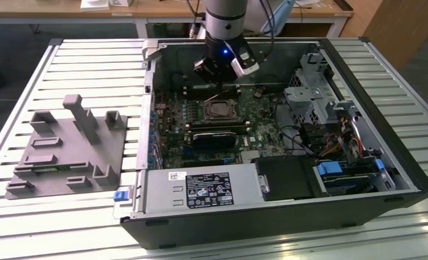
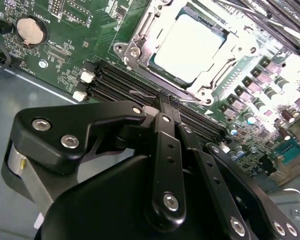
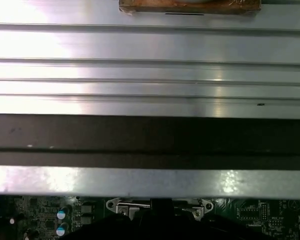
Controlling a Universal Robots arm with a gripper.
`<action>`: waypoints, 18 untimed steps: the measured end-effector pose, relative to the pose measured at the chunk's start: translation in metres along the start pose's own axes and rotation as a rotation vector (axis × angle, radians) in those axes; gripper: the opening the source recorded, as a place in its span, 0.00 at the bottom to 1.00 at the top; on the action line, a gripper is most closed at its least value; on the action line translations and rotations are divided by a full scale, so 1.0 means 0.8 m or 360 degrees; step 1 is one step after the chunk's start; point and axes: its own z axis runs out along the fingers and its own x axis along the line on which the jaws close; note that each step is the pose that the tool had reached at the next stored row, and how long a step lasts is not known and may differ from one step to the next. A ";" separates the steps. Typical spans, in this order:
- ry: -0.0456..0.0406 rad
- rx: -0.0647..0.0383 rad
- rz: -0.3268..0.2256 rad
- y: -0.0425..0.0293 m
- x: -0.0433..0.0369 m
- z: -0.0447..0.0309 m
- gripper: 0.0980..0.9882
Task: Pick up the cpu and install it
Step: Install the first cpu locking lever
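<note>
Inside the socket (image 2: pixel 190 50) lies the cpu (image 2: pixel 187 47); the hand (image 2: pixel 162 100), fingers pressed together, hides nearby slots.

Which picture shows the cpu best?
The second wrist view: the cpu sits big and pale inside the metal socket frame. The exterior view shows it tiny, below the gripper. The first wrist view catches just the socket's edge.

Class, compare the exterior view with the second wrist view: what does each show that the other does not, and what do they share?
Exterior view: the grey studded tray on the slatted table, beside the open computer case. Second wrist view: the round coin battery on the green board. Both: the cpu lying in its metal-framed socket, and the hand close by it.
</note>
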 end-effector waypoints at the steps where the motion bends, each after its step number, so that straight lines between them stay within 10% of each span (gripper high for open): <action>1: 0.0000 0.0000 0.0000 0.0002 -0.001 0.0011 0.01; 18: 0.0006 0.0002 0.0000 0.0009 -0.017 0.0209 0.01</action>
